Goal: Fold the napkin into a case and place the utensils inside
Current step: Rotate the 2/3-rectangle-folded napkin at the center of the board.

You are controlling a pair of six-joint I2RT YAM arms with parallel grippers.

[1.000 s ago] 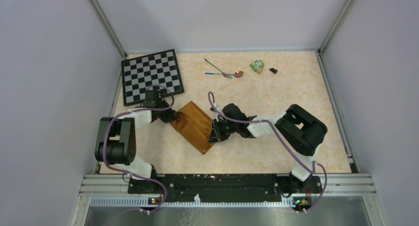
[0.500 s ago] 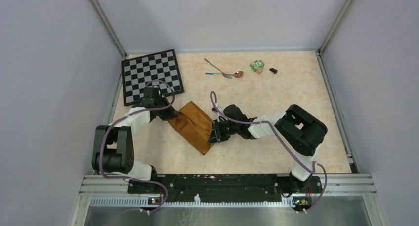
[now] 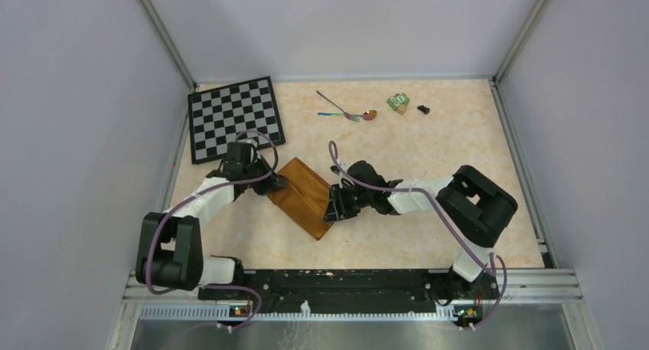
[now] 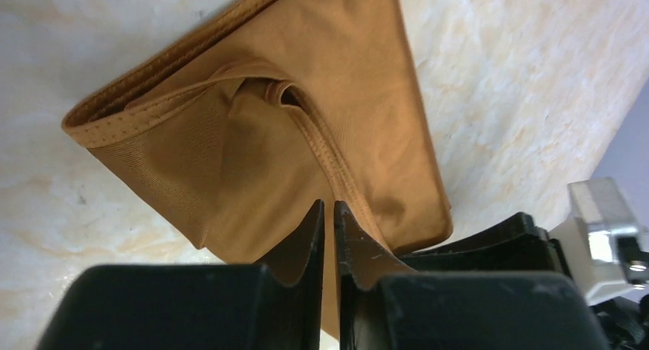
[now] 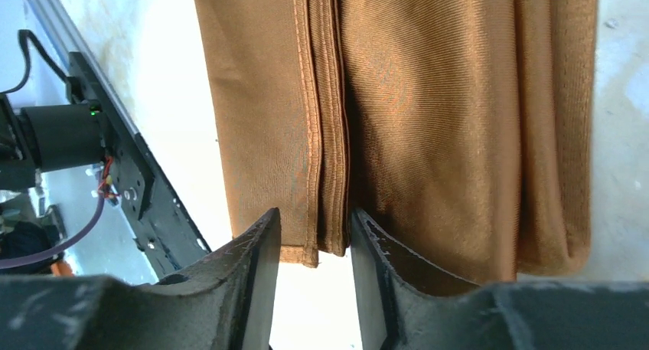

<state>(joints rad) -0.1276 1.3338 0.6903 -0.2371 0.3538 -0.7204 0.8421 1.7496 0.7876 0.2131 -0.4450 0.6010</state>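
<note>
I'm in the folding step: the napkin lies mid-table as a narrow slanted strip, not yet a finished pouch as far as I can judge, and the utensils sit untouched well away at the far edge, between the chessboard and a small green block. My left gripper is at the strip's far-left end, my right gripper at its near-right end. From above I get that layout but not the fingers. The left wrist camera shows its fingers closed to a thin slit with a hem passing beneath them, which I read as no pinch on any layer, and a small opening puckered in the fold. The right wrist camera shows its fingers apart, straddling the stacked hems without clamping them. Next I'd want the right side to close on those hems before any pull, keeping the layers aligned.
</note>
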